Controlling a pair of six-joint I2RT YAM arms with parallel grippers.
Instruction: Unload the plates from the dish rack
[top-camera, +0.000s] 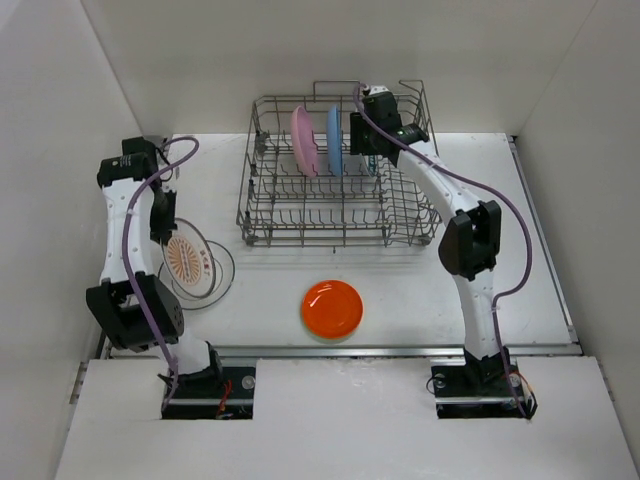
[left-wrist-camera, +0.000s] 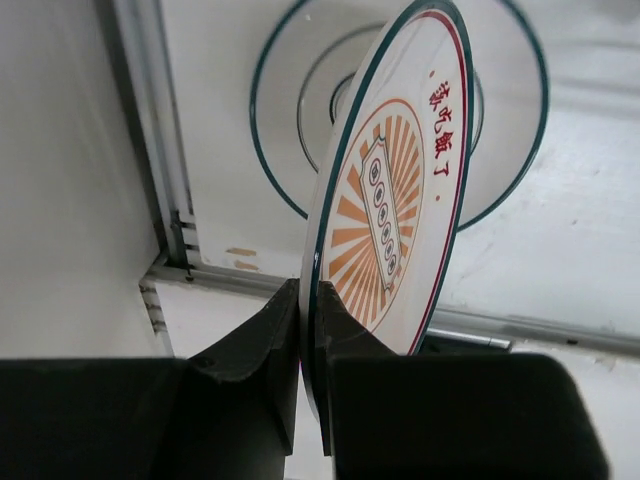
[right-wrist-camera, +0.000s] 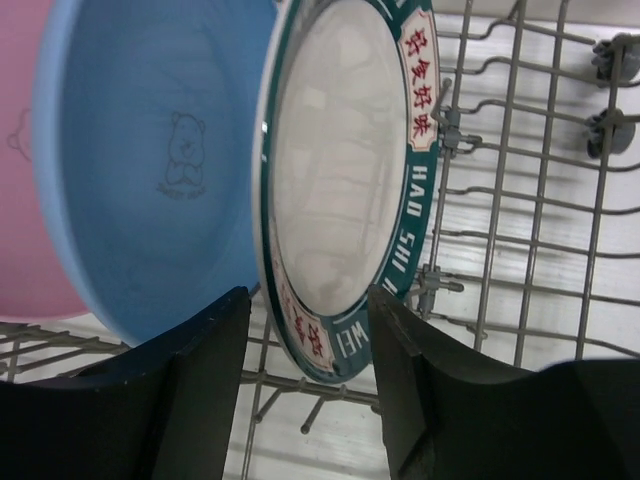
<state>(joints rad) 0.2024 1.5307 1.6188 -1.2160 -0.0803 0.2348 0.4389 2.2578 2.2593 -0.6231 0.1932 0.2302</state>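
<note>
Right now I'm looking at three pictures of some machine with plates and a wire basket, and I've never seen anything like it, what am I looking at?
Two robot arms are bolted to a table. One picture looks down from above; the other two come from cameras on each wrist. The left tool is shut on a red-patterned plate, holding it on edge above a ringed plate lying on the table. An orange plate also lies there. In the dish rack stand a pink plate, a blue plate and a teal-rimmed plate. The right tool straddles the teal-rimmed one, not yet gripping.
</note>
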